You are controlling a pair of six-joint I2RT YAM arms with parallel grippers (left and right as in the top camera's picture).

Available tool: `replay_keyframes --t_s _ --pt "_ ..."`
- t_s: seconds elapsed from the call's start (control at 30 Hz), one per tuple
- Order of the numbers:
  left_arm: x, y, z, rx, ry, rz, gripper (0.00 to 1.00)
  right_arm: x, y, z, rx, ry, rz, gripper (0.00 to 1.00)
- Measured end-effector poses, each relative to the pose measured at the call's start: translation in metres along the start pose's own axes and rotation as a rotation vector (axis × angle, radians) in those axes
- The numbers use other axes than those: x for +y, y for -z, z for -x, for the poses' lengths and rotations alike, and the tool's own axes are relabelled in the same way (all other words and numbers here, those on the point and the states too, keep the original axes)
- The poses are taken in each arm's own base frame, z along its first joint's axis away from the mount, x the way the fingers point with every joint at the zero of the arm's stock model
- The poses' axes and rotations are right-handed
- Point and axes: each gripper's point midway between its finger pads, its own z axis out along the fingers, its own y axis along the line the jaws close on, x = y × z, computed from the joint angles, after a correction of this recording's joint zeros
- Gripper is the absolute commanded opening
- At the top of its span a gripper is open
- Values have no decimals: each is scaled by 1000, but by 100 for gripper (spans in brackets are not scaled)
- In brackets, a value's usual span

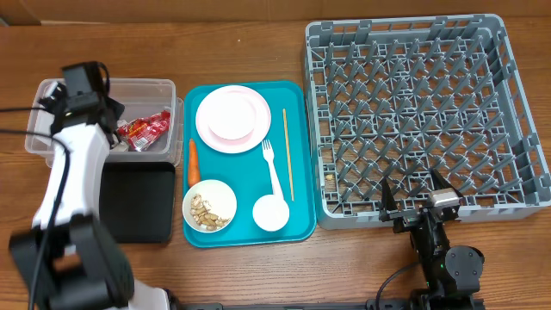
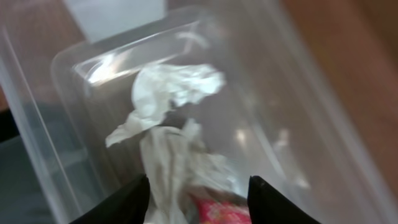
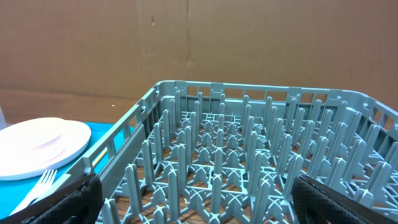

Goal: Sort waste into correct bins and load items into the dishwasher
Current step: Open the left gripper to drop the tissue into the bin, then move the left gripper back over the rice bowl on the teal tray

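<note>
Hovering jaws-apart over crumpled napkins (image 2: 174, 87) in clear tub (image 1: 146, 83), left gripper (image 2: 198, 193) mid waste-sorting; right gripper (image 1: 413, 191) gaping. Next likely red wrapper.

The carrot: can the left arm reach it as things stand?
Probably yes: the carrot lies uncovered on the teal tray, and the open left gripper hovers over the clear tub nearby.

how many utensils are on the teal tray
2: a white fork right of centre on the teal tray, and a wooden chopstick beside it, nearer the rack. None looks hidden.
</note>
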Motion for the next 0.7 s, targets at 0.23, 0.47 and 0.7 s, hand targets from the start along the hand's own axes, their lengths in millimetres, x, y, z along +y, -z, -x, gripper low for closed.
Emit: replay_keyframes --t_s 0.23,0.47,0.7 --pt "-42 109 32 -67 -39 -343 54 0 0 0 0 0 0 100" --pt "-67 144 -9 114 -119 -535 46 0 0 0 -1 0 0 100" --pt "-38 157 -100 446 -267 -438 36 0 0 0 -1 0 0 100"
